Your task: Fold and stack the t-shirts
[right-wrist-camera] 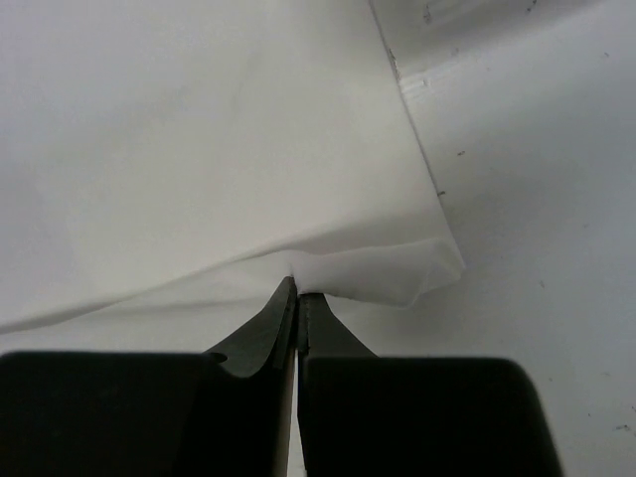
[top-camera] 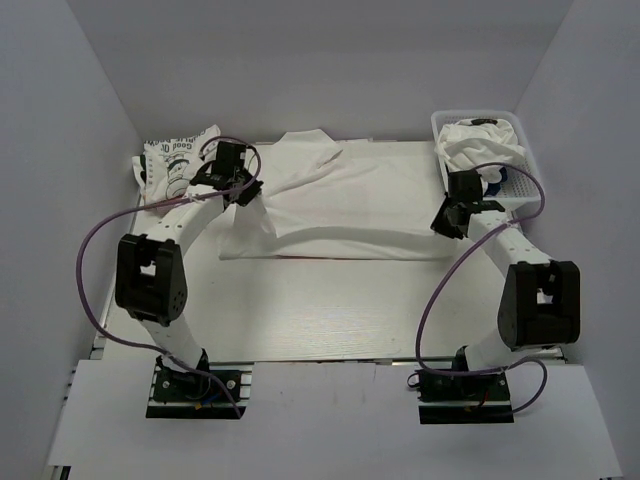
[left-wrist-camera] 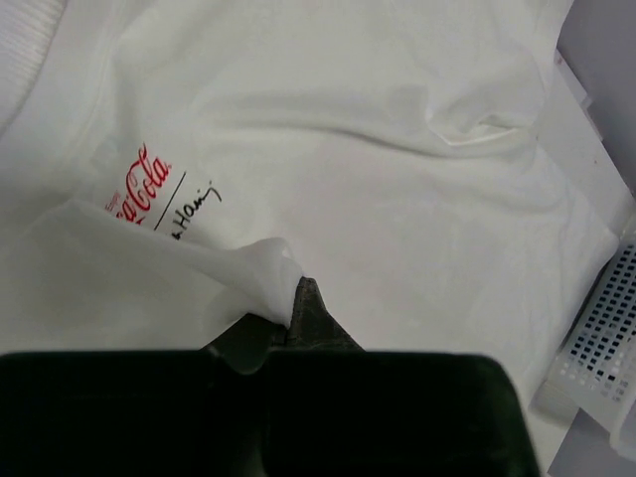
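A white t-shirt point(top-camera: 345, 205) lies spread across the middle back of the table; red print and black script show on it in the left wrist view point(left-wrist-camera: 149, 194). My left gripper point(top-camera: 245, 192) is shut on its left edge, with cloth pinched at the fingertips point(left-wrist-camera: 290, 298). My right gripper point(top-camera: 447, 222) is shut on its right edge, where a folded corner point(right-wrist-camera: 383, 273) sticks out past the fingertips. A white t-shirt with black lettering point(top-camera: 180, 165) lies crumpled at the back left. More white cloth point(top-camera: 482, 145) fills the basket.
A white plastic lattice basket point(top-camera: 520, 185) stands at the back right, also showing in the left wrist view point(left-wrist-camera: 601, 343). White walls close in on both sides and the back. The bare white tabletop point(top-camera: 320, 310) runs in front of the shirt.
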Action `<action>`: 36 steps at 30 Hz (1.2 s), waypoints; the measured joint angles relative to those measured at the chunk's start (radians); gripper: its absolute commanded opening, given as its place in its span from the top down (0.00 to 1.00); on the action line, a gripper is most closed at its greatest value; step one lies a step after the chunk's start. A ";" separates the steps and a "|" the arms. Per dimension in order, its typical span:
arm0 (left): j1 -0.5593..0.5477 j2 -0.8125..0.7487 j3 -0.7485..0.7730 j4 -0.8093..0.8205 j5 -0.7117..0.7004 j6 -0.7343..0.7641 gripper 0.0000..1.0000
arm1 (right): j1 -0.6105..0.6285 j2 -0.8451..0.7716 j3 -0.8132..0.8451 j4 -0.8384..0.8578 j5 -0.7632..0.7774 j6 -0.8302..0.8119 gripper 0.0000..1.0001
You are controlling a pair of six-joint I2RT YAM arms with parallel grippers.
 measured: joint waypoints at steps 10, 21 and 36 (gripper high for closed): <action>0.054 0.348 0.313 0.004 0.089 0.117 0.01 | -0.001 0.255 0.237 0.003 0.084 -0.072 0.26; 0.061 0.127 -0.044 -0.005 0.068 0.153 0.01 | 0.068 0.097 0.011 0.045 -0.009 -0.113 0.10; 0.061 0.027 -0.332 0.132 0.054 0.120 0.01 | 0.067 0.212 -0.071 0.258 -0.085 -0.095 0.10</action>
